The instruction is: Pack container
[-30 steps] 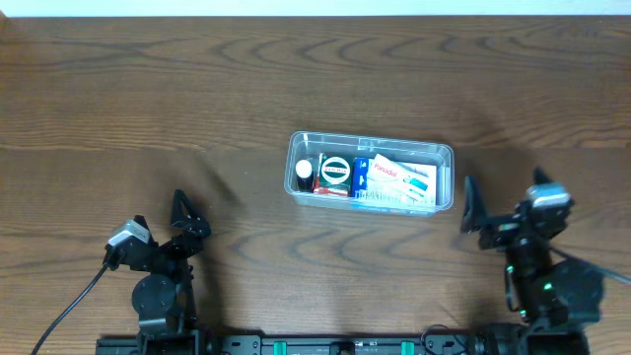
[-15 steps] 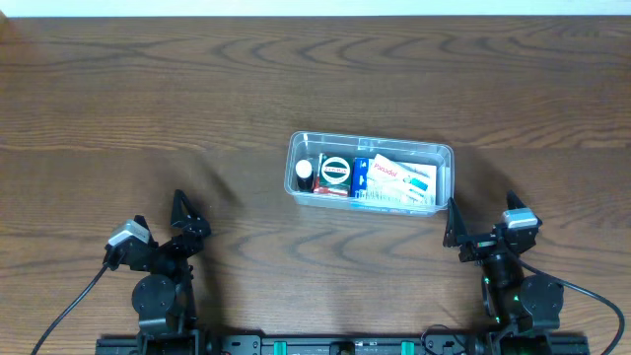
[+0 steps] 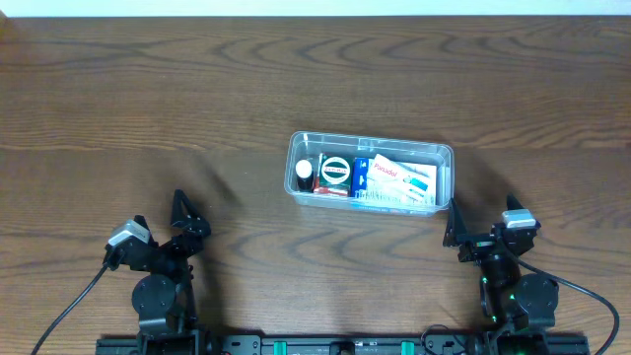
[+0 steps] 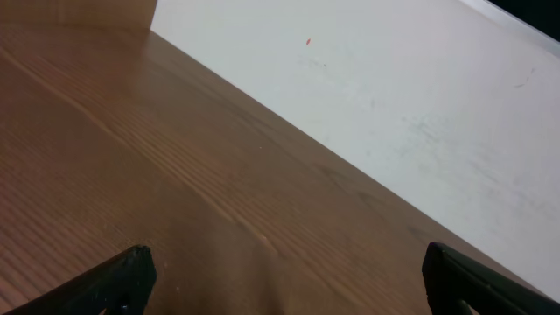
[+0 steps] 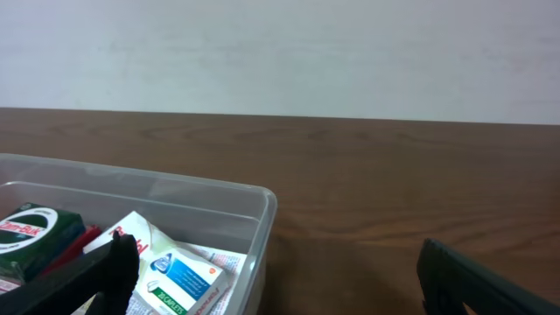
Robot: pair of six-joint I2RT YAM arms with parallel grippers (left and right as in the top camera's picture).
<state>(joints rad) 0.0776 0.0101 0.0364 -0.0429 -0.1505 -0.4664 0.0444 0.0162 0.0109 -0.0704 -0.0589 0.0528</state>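
Note:
The clear plastic container (image 3: 371,175) sits mid-table, holding a white-capped bottle (image 3: 304,171), a green round-labelled box (image 3: 334,172) and white-blue medicine boxes (image 3: 399,181). In the right wrist view its right corner (image 5: 262,210) shows with the green box (image 5: 31,229) and a blue-white box (image 5: 179,276) inside. My right gripper (image 3: 483,229) is open and empty, just below the container's right end. My left gripper (image 3: 168,225) is open and empty at the lower left, far from the container; its view shows only bare table (image 4: 175,192) and the white wall.
The brown wooden table (image 3: 148,99) runs to a white wall at the far edge (image 3: 315,8). The arm bases stand at the near edge, left (image 3: 158,301) and right (image 3: 518,306).
My right arm has come down, hardly moving sideways. The left arm and the container have not moved.

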